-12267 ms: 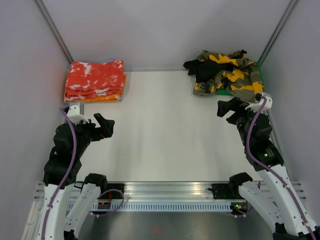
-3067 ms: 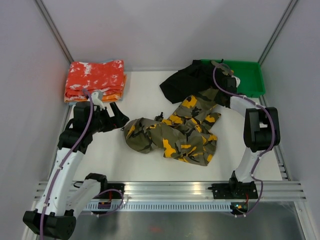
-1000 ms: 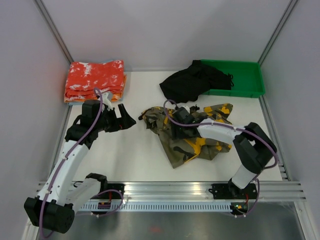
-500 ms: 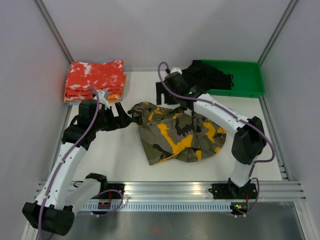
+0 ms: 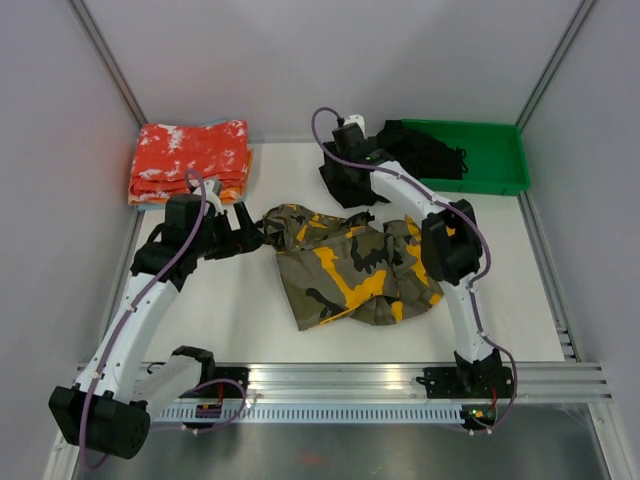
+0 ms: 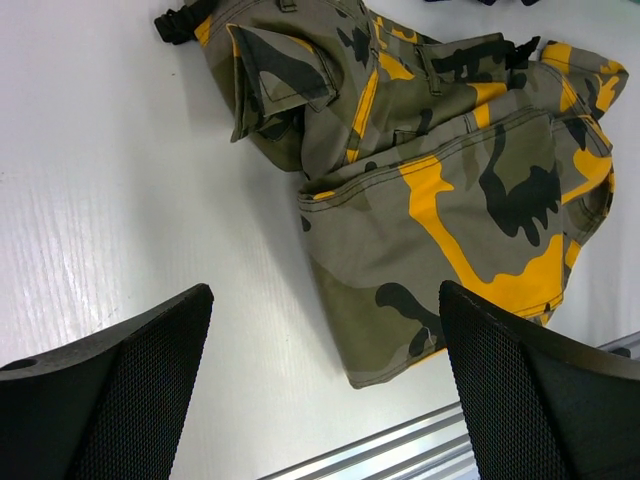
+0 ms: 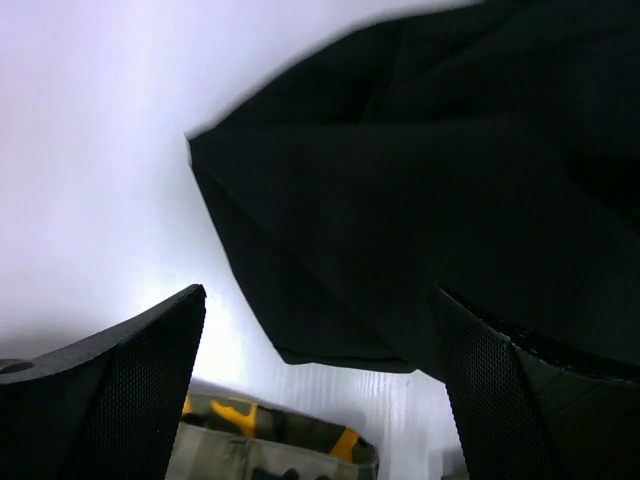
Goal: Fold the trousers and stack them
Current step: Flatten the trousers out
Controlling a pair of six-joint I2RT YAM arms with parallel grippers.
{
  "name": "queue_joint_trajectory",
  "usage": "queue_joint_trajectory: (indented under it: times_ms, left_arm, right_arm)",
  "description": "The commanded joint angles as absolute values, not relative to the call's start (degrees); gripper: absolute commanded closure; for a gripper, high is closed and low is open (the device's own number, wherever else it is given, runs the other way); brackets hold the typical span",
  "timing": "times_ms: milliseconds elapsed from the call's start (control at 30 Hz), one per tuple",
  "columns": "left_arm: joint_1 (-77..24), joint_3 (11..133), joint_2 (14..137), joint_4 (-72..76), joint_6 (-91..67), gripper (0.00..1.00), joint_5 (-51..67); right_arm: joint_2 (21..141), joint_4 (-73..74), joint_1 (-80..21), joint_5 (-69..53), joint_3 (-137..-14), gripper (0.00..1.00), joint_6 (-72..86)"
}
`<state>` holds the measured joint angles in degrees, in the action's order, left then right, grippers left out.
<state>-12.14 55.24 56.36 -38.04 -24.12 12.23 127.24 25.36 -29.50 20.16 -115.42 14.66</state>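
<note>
The camouflage trousers [image 5: 350, 265] lie crumpled and partly spread in the middle of the table. They also show in the left wrist view [image 6: 440, 170], and a strip shows at the bottom of the right wrist view [image 7: 270, 450]. My left gripper [image 5: 250, 234] is open and empty at the trousers' left edge; in its wrist view [image 6: 325, 400] the jaws stand wide apart over bare table and a cloth corner. My right gripper [image 5: 342, 178] is open and empty at the near-left edge of the plain black garment [image 5: 390, 165], which fills its wrist view [image 7: 450, 180] ahead of the gripper [image 7: 320, 400].
A green tray [image 5: 500, 170] stands at the back right, with the black garment draped over its left end. A stack of folded red-orange speckled cloths [image 5: 190, 160] lies at the back left. Side walls close in the table; a metal rail [image 5: 340, 385] runs along the near edge.
Over the last second the right gripper left the trousers, now spread wider, and moved back to the black garment; its elbow has folded inward. The left gripper edged right to the trousers' edge.
</note>
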Motion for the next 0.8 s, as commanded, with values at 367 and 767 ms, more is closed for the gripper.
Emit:
queue_joint_trajectory:
  times_ms: [367, 767]
  left_arm:
    - [-12.48, 55.55, 56.34, -38.58, -22.06, 0.0, 8.79]
    - [-12.48, 55.81, 56.16, -38.76, -22.15, 0.0, 7.56]
  right_arm:
    - [145.27, 28.92, -29.45, 22.32, -125.51, 0.03, 7.38]
    - [132.3, 23.39, -23.92, 14.6, -114.99, 1.0, 12.48]
